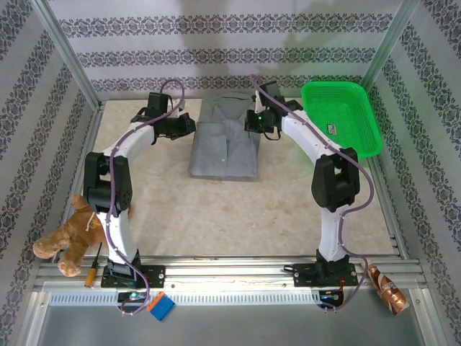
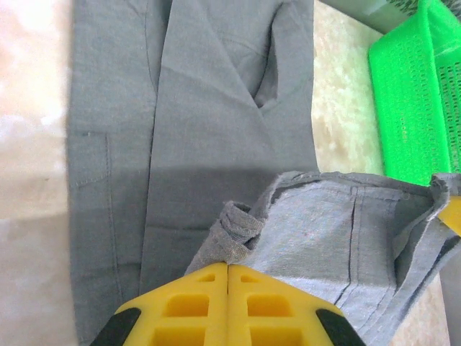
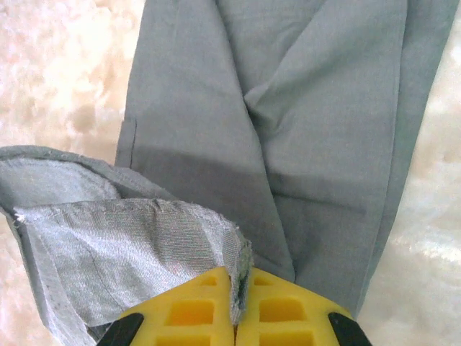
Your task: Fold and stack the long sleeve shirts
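The shirt (image 1: 225, 148) lies in the middle of the table (image 1: 238, 216), toward the far side, just beside the green basket (image 1: 338, 85). It looks like a long flat strip, with its sides already turned in. The left gripper (image 1: 181, 127) is at its left edge and the right gripper (image 1: 258, 122) is at its right edge. In the left wrist view the left gripper (image 2: 227, 277) has its two yellow fingers pressed together on a bunched corner of the shirt (image 2: 209, 108), and the basket (image 2: 410, 94) is off to the side. In the right wrist view the right gripper (image 3: 235, 288) is squeezed tight on the other corner of the shirt (image 3: 288, 108). The held end is lifted, and its pale inside shows. I think this is the folding step: one end is picked up so it can go over the rest. Next, both arms should move together, at the same speed, and lay the end down flat and even. If one arm goes faster, the fold may come out crooked. Then the fingers can let go.
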Motion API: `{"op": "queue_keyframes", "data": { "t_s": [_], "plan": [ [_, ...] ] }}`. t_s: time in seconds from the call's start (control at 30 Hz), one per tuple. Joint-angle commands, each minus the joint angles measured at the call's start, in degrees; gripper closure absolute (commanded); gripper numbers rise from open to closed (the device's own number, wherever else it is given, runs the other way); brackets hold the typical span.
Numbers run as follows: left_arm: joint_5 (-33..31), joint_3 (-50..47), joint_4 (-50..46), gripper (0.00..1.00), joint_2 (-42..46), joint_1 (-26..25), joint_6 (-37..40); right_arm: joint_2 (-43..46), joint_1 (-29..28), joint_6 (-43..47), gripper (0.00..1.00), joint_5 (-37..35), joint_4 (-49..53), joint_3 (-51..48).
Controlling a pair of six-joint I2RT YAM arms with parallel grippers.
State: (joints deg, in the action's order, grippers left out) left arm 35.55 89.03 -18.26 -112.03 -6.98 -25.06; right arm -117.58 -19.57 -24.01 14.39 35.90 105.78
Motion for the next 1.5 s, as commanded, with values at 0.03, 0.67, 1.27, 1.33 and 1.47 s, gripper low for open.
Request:
{"op": "queue_keyframes", "data": {
  "t_s": [0.03,0.67,1.27,1.33,1.47],
  "plan": [
    [-1.0,4.1,3.3,0.99,-2.3,0.7,-1.6,-4.3,1.3,0.1,1.00,0.4,1.2,4.6],
    [-7.4,15.1,0.9,0.98,-17.6,1.0,-1.9,-25.7,6.5,-0.3,1.00,4.7,4.3,23.3],
    [-6.5,7.9,-0.1,0.56,2.6,-0.7,-14.5,-0.5,3.4,-4.9,0.43,4.4,3.4,5.3],
    [-6.2,6.3,-0.3,0.59,3.8,-2.5,-16.2,1.3,1.2,-5.7,0.48,4.5,3.9,2.8],
    [-7.5,1.1,3.0,0.62,4.1,-6.3,-18.5,3.0,-2.4,-8.5,0.55,4.7,0.7,-4.2]
  ]
}}
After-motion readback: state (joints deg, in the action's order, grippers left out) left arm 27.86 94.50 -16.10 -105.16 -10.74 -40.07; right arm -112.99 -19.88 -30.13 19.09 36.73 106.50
